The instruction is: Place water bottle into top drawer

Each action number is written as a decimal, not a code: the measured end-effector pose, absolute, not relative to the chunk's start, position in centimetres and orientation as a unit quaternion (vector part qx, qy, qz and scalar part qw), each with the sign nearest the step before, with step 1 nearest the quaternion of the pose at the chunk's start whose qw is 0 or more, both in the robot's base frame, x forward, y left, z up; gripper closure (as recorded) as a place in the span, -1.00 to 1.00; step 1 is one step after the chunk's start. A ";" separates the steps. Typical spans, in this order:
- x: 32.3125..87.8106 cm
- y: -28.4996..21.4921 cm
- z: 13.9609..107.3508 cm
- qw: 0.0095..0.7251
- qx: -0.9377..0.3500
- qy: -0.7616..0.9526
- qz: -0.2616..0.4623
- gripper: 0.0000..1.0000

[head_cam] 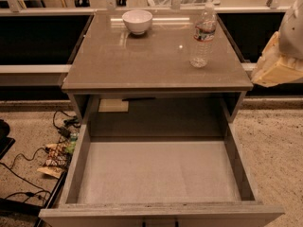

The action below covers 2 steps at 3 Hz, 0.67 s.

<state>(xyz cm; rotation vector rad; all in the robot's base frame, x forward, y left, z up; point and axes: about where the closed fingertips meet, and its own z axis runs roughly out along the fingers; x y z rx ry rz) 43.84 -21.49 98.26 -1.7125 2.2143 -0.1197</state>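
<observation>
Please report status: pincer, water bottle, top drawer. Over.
Pincer at right edge, apart from water bottle. Bottle upright on tabletop, right side. Top drawer open, floor bare. White bowl at back, not in the way.

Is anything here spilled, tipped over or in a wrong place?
Nothing is spilled or tipped. The water bottle and white bowl stand upright on the tabletop; the top drawer is open. The gripper is at the right edge. Cables and packaging on the floor look untidy.
</observation>
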 end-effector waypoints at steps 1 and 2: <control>43.8 -21.5 98.3 0.169 -0.602 0.779 -0.042 0.98; 43.8 -21.4 98.5 0.173 -0.602 0.778 -0.045 0.74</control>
